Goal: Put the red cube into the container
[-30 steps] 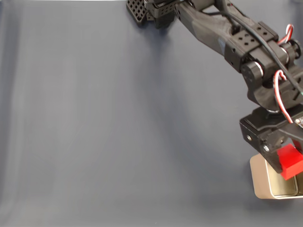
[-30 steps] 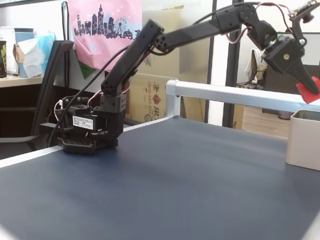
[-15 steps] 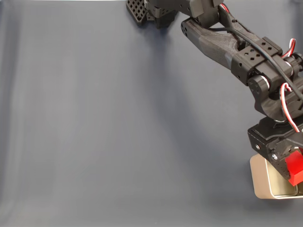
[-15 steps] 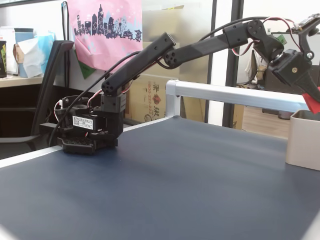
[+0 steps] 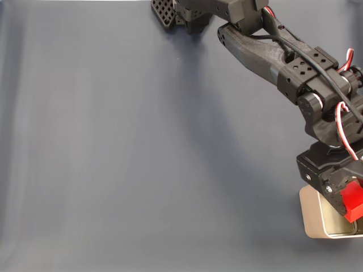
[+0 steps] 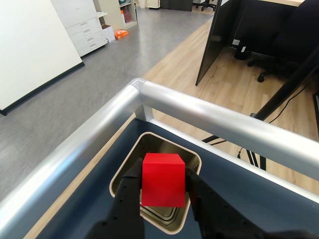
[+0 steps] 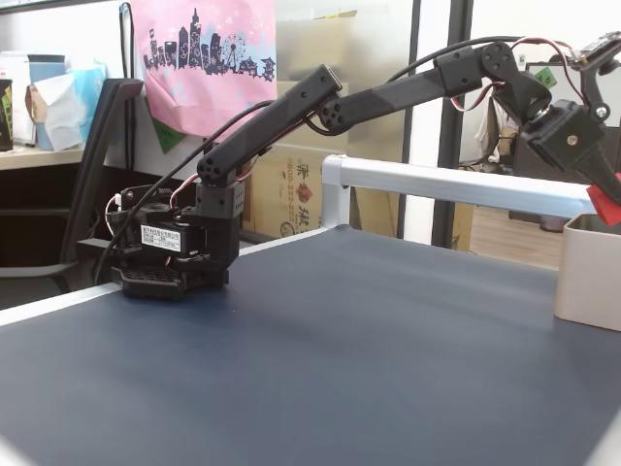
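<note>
Hanging over the tin [image 5: 313,214] at the table's lower right corner in a fixed view from above, the gripper [image 5: 353,205] has the cube [image 5: 354,200] pinched between its jaws, right at the picture's edge. The tin's beige wall and pale rim show under the black wrist; the cube sits above the opening. The table [image 5: 125,147] is a dull blue-grey cloth, faintly creased.

From the wrist view the picture is plainest — the cube [image 6: 163,180], matte and sharp-edged, is clamped on two sides by the black fingers [image 6: 127,191], and straight below it lies the tin [image 6: 129,169], rounded at the corners, its inside shiny metal. It sits tight in the table's corner, just inside a brushed silver rail [image 6: 209,122].

In a fixed view from the side the arm [image 7: 320,102] reaches long across to the far right edge, with a corner of the cube [image 7: 605,206] just above the tin's [image 7: 586,272] rim.

By my reckoning the carrying is nearly done: cube lifted and lined up over the opening, not yet inside. What is left is to let go — perhaps after lowering a little, since a plain hard cube may bounce on bare metal.
</note>
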Available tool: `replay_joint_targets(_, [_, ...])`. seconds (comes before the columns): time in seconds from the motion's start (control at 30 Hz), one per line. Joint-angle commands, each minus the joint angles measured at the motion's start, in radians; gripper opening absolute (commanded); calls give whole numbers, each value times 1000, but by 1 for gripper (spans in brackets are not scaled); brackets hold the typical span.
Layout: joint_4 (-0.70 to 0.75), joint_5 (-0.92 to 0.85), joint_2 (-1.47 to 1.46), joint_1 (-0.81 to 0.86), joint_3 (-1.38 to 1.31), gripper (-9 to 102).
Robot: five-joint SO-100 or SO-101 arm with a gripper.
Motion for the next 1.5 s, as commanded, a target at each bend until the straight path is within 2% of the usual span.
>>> replay_joint_targets(0.0, [11, -11, 14, -6, -66, 2])
replay_joint_targets(0.27, [17, 0, 18, -8, -71, 14])
replay_joint_targets(0.87, [18, -117, 25, -5, -110, 38])
replay_joint_targets(1.47, [-9, -124, 20, -14, -104, 40])
